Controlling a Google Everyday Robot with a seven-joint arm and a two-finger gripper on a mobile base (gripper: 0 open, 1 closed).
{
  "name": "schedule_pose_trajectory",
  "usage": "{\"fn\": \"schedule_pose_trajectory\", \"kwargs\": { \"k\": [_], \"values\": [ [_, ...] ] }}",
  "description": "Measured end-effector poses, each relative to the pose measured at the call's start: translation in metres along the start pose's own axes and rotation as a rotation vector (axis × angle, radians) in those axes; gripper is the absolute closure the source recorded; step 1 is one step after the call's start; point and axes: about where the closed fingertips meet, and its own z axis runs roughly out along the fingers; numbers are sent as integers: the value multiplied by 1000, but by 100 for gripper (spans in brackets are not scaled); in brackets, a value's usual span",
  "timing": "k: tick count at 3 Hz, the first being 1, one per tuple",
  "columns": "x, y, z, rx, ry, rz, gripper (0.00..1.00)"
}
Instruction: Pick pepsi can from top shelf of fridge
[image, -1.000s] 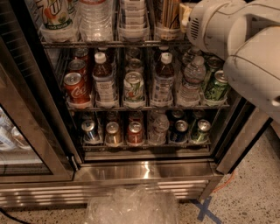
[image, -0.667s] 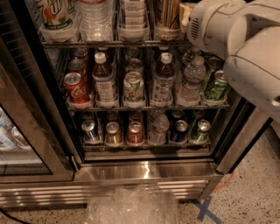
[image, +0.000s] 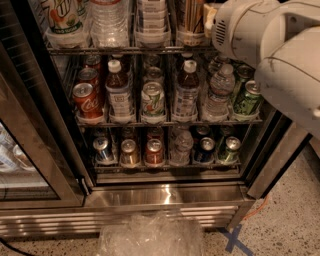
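The pepsi can cannot be picked out for certain. Nothing on the top shelf (image: 125, 50) shows a dark blue body with the round globe, so it is probably hidden behind the arm (image: 280, 55) or lies above the view's upper edge. The gripper is out of sight too, somewhere past the arm's white wrist housing (image: 235, 27) at that shelf's right end, and I cannot tell whether it is wide or narrow. Left of where the gripper must be stand a stack of clear tubs (image: 152, 20), a water bottle (image: 107, 22) and a white-and-green can (image: 65, 17). Well below it, the red Coca-Cola can (image: 86, 100) sits far to the left on the next shelf. A dark blue can (image: 205, 149) stands on the lowest shelf of the fridge (image: 165, 192), on the wrong level for this task. To do this step well, I judge, the can should first be confirmed by its markings. The approach should then be level and straight in, centred on the can, and the gripper should close around its mid-height. Lift just enough to free it from its holder, and draw straight out so the neighbours stay upright.
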Motion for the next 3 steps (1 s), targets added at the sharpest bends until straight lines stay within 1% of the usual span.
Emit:
{"fn": "schedule_pose_trajectory", "kwargs": {
  "k": [2, 3],
  "values": [
    [-1, -2, -1, -1, -1, 0, 100],
    [-9, 7, -2, -17, -13, -8, 100]
  ]
}}
